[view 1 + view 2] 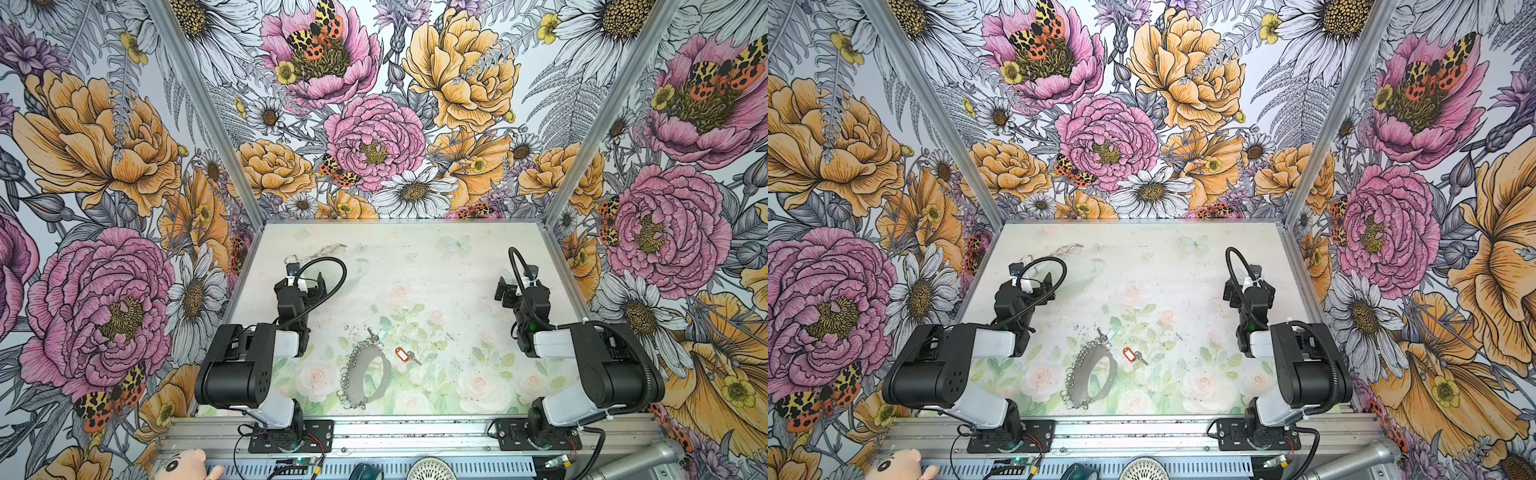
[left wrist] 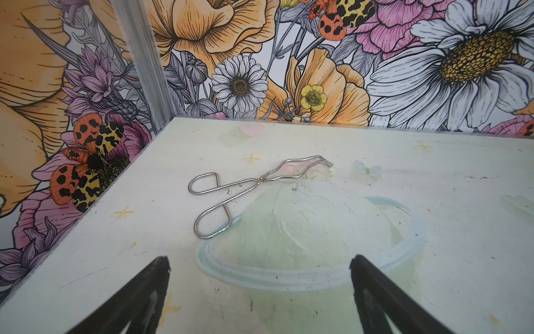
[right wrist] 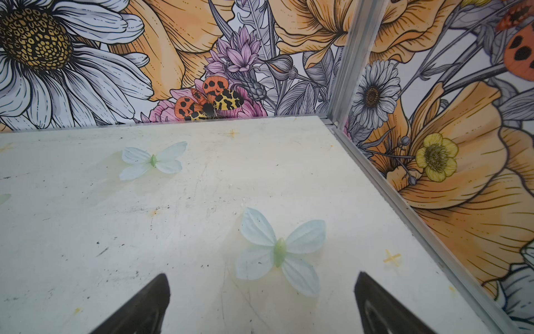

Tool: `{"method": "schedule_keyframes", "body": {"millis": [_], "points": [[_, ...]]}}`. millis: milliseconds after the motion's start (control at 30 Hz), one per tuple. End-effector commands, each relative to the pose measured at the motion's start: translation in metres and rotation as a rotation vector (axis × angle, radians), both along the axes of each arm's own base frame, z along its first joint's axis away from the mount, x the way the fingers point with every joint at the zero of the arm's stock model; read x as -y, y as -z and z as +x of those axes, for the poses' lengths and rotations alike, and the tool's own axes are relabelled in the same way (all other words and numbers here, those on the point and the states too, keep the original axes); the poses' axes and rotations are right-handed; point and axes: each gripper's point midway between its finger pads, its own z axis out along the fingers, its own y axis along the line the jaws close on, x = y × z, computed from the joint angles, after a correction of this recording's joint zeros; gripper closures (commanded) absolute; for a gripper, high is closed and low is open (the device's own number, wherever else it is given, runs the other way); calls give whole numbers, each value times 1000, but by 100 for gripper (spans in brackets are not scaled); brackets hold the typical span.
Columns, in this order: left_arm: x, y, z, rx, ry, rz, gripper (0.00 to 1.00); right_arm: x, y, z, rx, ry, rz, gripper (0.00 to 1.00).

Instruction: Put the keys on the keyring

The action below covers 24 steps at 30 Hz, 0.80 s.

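My left fingers are wide apart and hold nothing. In both top views they sit at the left side of the worktop, about halfway up the frame. In the left wrist view, shiny metal tongs lie flat on the worktop just past my fingertips. In a top view the tongs are in the upper left part of the worktop.

The keyring lies flat in the lower middle of the frame, between my two arms. It is a big grey hoop with lots of little silver rings along its left edge. One small dark key sits at its top end, but I cannot tell if it is hooked on.

The keys with the red tag lie just to the right of the hoop, near it but not touching. None of my fingers are close to them.

My right fingers are wide apart too, and hold nothing. They sit at the right side of the worktop, about halfway up the frame. In the right wrist view a pale blue butterfly picture on the worktop shows between them.
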Motion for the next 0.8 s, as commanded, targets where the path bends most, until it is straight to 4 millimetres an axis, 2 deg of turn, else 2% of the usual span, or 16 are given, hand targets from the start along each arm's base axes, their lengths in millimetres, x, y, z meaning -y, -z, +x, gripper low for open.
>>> {"method": "schedule_keyframes", "body": {"millis": [0, 767], "points": [[4, -6, 0, 23, 23, 7, 1, 3, -12, 6, 38, 14, -17, 1], [4, -5, 1, 19, 32, -3, 1, 3, -13, 6, 39, 13, -16, 1]]}}
